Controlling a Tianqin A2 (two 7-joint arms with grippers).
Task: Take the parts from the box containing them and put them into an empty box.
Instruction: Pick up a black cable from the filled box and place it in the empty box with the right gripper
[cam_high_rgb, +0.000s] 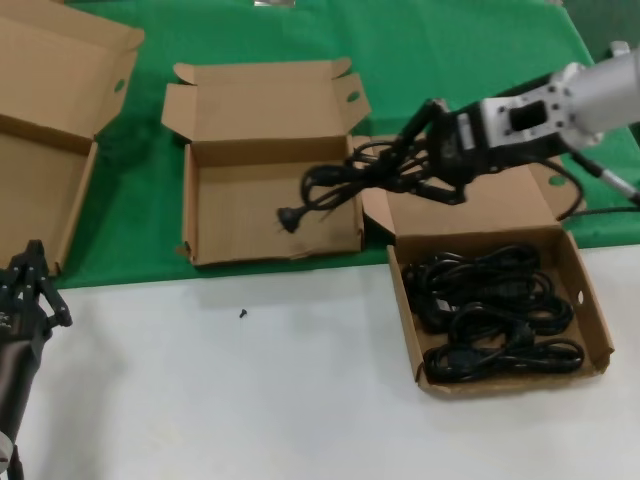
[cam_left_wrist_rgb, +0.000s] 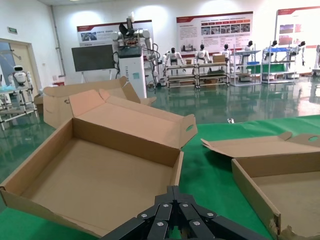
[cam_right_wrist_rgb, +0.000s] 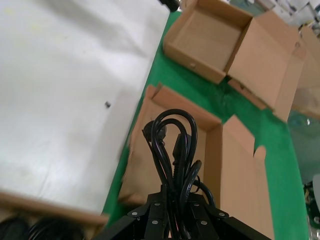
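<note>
The right gripper (cam_high_rgb: 425, 150), fingers clamped, is dangling a coiled black power cable (cam_high_rgb: 335, 185) over the shallow, splay-flapped brown cardboard box (cam_high_rgb: 200, 215), plug apparently pointing leftward; the straight-walled brown cardboard box (cam_high_rgb: 598, 330) is lying beneath its wrist, the left gripper's (cam_high_rgb: 30, 275) fingers being closed.

Head view: high, looking forward and down over the white table (cam_high_rgb: 250, 400) and green cloth (cam_high_rgb: 450, 50). Left wrist view: low and near-level, close behind the left gripper (cam_left_wrist_rgb: 172, 220), facing across the larger cardboard box (cam_left_wrist_rgb: 100, 175) toward the hall. Right wrist view: steeply downward, close above the empty box (cam_right_wrist_rgb: 150, 150). All three views share this box.
</note>
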